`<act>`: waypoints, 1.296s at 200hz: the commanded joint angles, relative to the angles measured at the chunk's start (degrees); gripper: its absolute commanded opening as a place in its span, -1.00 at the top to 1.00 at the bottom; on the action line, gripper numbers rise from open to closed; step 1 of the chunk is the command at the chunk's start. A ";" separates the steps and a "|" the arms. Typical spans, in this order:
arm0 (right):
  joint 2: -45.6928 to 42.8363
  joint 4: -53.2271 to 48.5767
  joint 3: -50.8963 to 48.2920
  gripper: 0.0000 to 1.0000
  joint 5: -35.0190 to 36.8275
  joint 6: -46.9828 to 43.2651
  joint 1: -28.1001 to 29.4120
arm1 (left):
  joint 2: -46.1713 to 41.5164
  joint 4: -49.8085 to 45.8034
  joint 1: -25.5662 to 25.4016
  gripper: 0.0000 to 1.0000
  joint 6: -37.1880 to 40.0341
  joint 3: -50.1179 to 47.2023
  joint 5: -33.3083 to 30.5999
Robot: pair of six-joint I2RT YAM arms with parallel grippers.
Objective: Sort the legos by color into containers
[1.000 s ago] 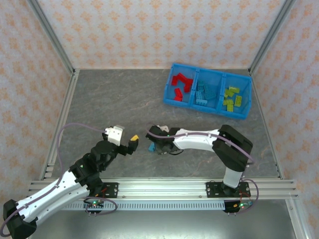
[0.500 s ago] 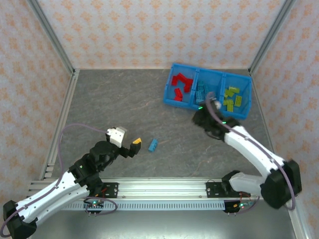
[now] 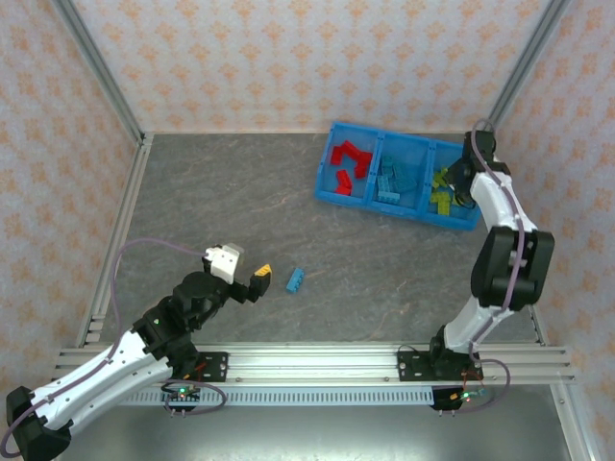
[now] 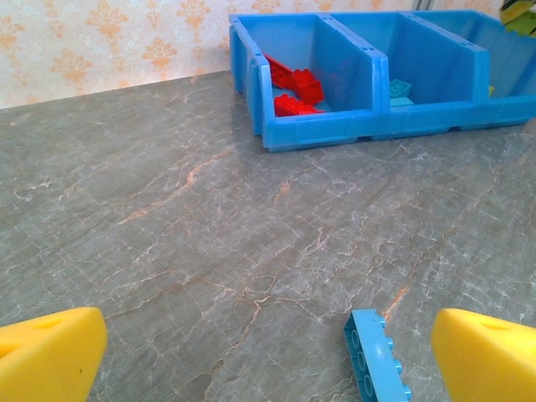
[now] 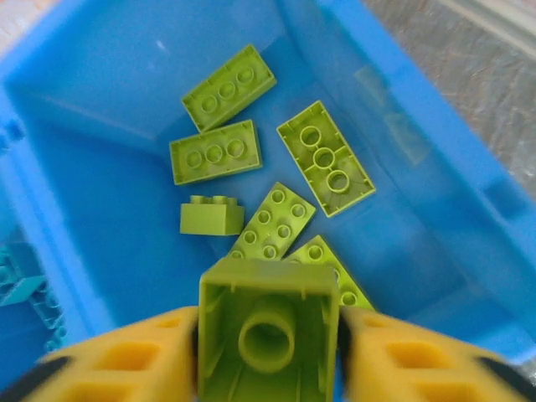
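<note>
Left gripper (image 3: pixel 258 280): jaws are spread wide, nothing is held; it is raised well above the grey marbled tabletop (image 3: pixel 221 202).
Small blue studded plastic brick (image 3: pixel 296 279): laid flat on the tabletop just right of the left gripper, touching neither finger.
Long bright-blue plastic bin (image 4: pixel 318 130): red bricks (image 3: pixel 346 163) are kept in the left compartment, blue bricks (image 3: pixel 394 181) in the middle, lime-green bricks (image 5: pixel 215 151) in the right.
Right gripper (image 5: pixel 268 360): clamped on one lime-green brick (image 5: pixel 268 310), held above the right compartment.

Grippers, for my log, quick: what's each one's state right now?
Left gripper: open, holding nothing.
Right gripper: closed on a green lego.
</note>
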 commanded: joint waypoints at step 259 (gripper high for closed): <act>1.83 10.61 -17.41 -0.51 -1.11 19.18 67.81 | -1.45 -3.72 0.31 -1.00 -0.75 1.42 -4.83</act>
